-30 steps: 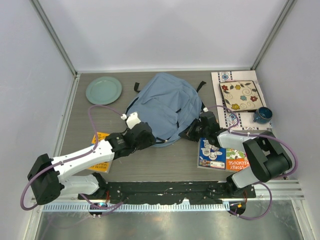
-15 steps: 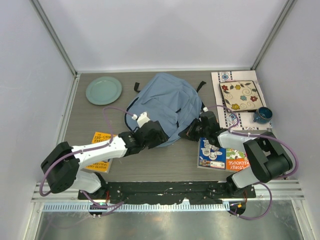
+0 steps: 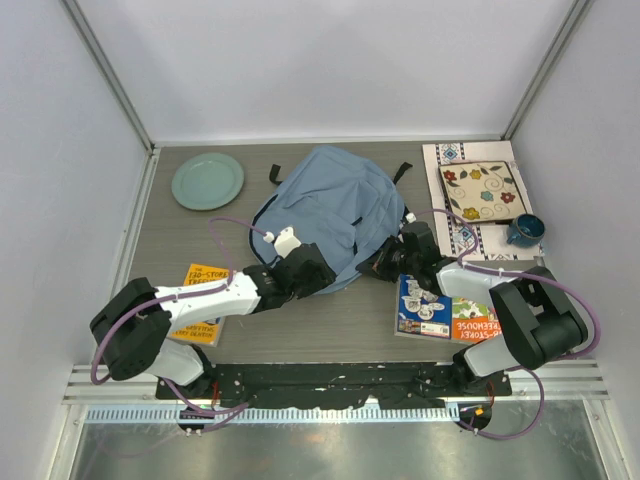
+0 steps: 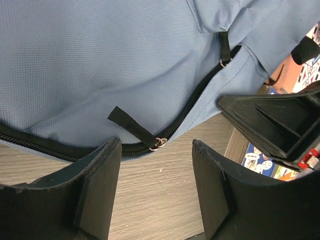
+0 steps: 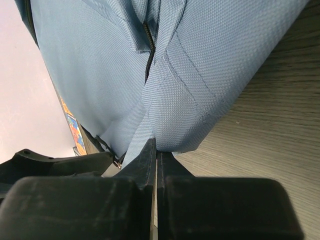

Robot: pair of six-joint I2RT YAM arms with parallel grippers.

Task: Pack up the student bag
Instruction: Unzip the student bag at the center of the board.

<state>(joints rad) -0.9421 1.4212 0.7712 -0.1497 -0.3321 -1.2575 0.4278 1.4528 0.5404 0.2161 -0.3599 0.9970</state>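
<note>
Reaching in, the left gripper point(image 4: 157, 167) has come up to the near edge of the student bag point(image 3: 325, 205), which lies mid-worktop point(image 3: 300, 335). Its jaws stand open and empty, facing the zipper pull point(image 4: 159, 144). The right gripper point(image 5: 154, 150) pinches a fold of the bag tight, probably to keep it still.

Grey wood-grain table point(image 3: 300, 328) with student bag point(image 3: 325, 205), green plate point(image 3: 207, 181), orange book point(image 3: 200, 272), comic book point(image 3: 425, 315) and patterned mat point(image 3: 445, 153)
</note>
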